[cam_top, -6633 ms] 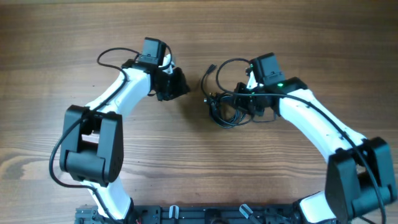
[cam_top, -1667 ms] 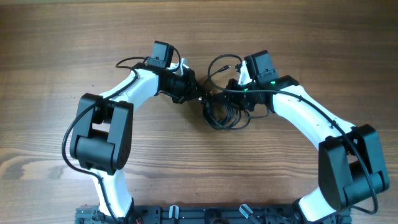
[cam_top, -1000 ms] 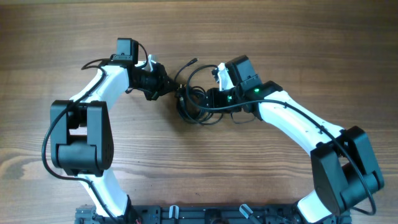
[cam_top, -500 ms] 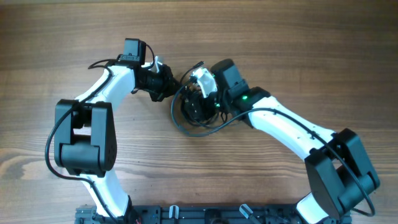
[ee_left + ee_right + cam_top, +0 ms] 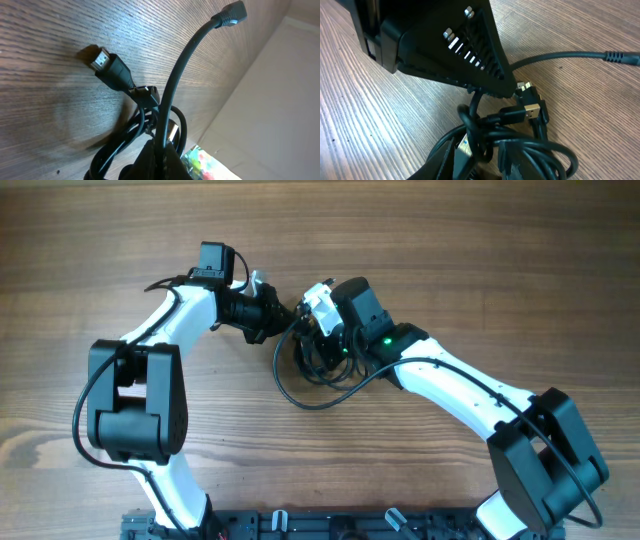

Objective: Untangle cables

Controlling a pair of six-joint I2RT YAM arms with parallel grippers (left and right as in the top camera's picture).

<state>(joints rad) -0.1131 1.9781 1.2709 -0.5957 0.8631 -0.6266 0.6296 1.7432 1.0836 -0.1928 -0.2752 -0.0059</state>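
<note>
Right gripper (image 5: 318, 345) shifted left, cables (image 5: 300, 398) loop wider; left gripper (image 5: 292, 325) pinches cables; right's grip unclear.

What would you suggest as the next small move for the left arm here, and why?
Probably ease the left end effector slightly away from the bundle. It is shut on one cable whose plug end stands free, while the rest lies knotted by the right end effector, so a gentle pull may start drawing that cable out.
</note>
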